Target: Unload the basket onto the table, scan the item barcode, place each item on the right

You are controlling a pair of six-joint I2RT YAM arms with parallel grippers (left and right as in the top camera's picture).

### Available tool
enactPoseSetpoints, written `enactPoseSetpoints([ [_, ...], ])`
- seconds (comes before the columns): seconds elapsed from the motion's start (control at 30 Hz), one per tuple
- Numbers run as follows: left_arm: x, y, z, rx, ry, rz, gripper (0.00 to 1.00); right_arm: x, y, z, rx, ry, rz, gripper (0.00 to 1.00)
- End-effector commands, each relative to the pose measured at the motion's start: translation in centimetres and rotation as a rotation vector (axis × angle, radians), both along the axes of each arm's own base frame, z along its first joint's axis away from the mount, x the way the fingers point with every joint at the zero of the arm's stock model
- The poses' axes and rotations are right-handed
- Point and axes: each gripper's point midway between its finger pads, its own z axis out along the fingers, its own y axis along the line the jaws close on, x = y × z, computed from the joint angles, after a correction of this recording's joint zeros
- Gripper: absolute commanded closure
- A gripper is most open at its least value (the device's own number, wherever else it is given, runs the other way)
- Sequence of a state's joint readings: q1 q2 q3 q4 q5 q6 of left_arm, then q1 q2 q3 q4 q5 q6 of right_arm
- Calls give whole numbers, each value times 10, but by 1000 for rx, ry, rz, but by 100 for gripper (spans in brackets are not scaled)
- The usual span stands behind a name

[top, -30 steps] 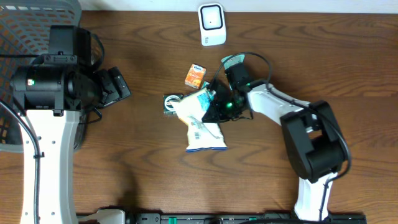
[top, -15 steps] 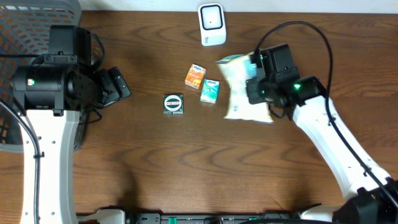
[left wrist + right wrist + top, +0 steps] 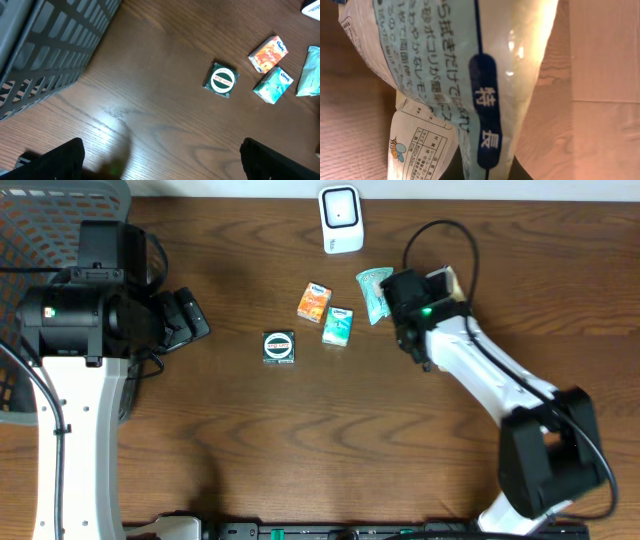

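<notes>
Plastic packet (image 3: 372, 288) clamped in right end effector (image 3: 393, 298), jaws closed on it; held upper centre of frame, just right of and below scanner (image 3: 341, 220). Step: presenting barcode. Next, likely: turn printed label to scanner face. Left end effector (image 3: 192, 318) wide open, empty, at left. Half-second earlier: packet lay further left, broad face up; now edge-on.

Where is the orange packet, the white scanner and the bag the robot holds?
orange packet (image 3: 315, 301), overhead view, middle of its top face.
white scanner (image 3: 341, 218), overhead view, middle of its face.
bag (image 3: 470, 60), right wrist view, printed front.
</notes>
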State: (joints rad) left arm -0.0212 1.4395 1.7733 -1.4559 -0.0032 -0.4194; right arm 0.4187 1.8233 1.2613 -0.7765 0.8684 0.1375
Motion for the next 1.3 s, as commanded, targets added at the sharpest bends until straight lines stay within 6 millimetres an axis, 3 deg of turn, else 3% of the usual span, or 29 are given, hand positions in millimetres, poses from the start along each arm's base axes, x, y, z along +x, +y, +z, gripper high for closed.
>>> enactPoseSetpoints([
  [0.0,0,3,-2,7,8,12,2,-3,11,-10,-150,65,75,99],
  [0.2,0,3,-2,7,8,12,2,-15,58,-20,-194,120,225,95],
  [0.43,0,3,-2,7,8,12,2,-52,126,-29,-194,194,436,66],
  [0.57,0,3,-2,7,8,12,2,-78,166,-47,-67,243,523,59],
  [0.7,0,3,-2,7,7,12,2,-102,193,-64,97,329,553,53],
  [0.8,0,3,-2,7,8,12,2,-103,190,-60,150,311,468,54],
  [0.97,0,3,-2,7,8,12,2,-78,173,-30,236,259,303,62],
  [1.07,0,3,-2,7,8,12,2,-60,168,-17,346,276,256,74],
  [1.13,0,3,-2,7,8,12,2,-54,170,-19,458,343,273,78],
  [1.27,0,3,-2,7,8,12,3,-62,171,-36,698,506,291,83],
])
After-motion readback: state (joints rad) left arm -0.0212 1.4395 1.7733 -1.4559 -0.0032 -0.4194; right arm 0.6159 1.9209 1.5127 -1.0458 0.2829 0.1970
